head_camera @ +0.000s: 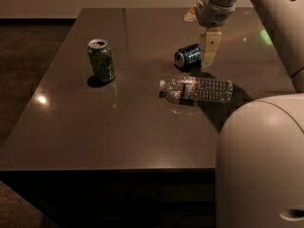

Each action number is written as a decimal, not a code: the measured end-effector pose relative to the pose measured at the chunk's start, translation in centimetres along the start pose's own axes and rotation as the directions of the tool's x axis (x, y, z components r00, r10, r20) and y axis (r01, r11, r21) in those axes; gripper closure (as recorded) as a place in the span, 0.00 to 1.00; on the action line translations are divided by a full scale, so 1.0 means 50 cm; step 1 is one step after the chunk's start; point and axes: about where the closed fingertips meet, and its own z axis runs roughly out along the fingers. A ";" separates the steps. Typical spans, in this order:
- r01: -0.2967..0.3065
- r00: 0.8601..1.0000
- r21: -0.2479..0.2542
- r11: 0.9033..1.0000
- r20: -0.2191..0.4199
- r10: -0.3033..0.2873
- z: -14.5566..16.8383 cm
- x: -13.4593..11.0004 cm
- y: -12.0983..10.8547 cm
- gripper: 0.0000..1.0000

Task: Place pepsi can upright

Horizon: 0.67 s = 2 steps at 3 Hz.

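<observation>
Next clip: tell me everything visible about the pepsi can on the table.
The pepsi can is a small dark blue metal can with light markings and a silver end. It lies on its side on the dark glossy table, not upright, its silver end turned toward the green can. The gripper hangs close beside its other end; contact cannot be told. The clear plastic bottle lies nearer the camera, apart from it.
</observation>
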 end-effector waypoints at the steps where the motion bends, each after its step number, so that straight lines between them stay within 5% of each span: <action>1: 0.046 0.997 -0.011 0.999 -0.058 -0.046 0.021 0.008 -0.010 0.00; 2: 0.109 0.986 -0.056 0.992 -0.119 -0.115 0.051 0.028 -0.020 0.00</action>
